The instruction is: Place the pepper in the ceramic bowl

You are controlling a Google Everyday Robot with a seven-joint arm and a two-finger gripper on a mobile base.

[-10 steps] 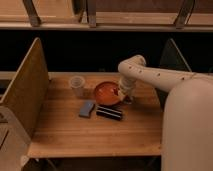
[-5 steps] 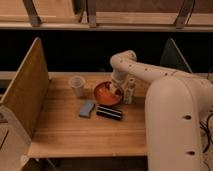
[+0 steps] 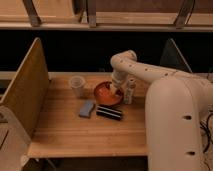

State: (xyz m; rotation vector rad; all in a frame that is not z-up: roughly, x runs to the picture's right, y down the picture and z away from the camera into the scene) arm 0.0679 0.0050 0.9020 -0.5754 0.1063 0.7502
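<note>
Since the earlier frames the white arm (image 3: 150, 75) has swung further round, its bulky body now filling the right foreground, and the gripper (image 3: 114, 90) has moved sideways to above the right side of the ceramic bowl (image 3: 104, 94).

Nearest on the wooden table (image 3: 80, 135) is a wide stretch of bare planks. Beyond it a flat black bar (image 3: 109, 112) lies just in front of the bowl, slightly angled, with a small blue sponge (image 3: 87, 108) just beside its left end. Behind them sits the glossy orange-red bowl, with the gripper reaching over it from the right. Whether the pincer is apart or together cannot be told. The pepper cannot be made out: it may be hidden beneath the gripper inside the bowl, but nothing dark red stands apart from the bowl's own colour.

A slim white bottle (image 3: 130, 91) stands upright just right of the bowl, close behind the arm's wrist. A small translucent cup (image 3: 77, 86) stands upright left of the bowl, near it but apart. A tall wooden side panel (image 3: 27, 90) bounds the table on the left, and a dark gap and shelving run across the back.
</note>
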